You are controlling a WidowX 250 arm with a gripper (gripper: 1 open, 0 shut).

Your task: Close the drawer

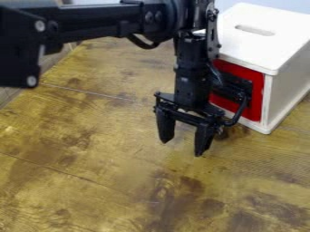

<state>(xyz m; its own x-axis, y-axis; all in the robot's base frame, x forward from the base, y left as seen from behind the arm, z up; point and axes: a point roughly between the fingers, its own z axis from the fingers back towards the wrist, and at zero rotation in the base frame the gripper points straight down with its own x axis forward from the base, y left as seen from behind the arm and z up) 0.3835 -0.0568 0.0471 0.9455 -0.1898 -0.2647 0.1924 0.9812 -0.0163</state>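
The drawer has a red front with a black panel and sits in a white box-shaped cabinet at the upper right. Its black loop handle sticks out toward the table's middle. My black two-fingered gripper hangs point-down just left of the handle, low over the wood, open with nothing between its fingers. The arm covers the left part of the drawer front, so how far the drawer sticks out is hard to tell.
The wooden tabletop stretches to the left and front of the gripper. A brick-patterned wall borders the table at the far left. The black arm reaches in from the upper left.
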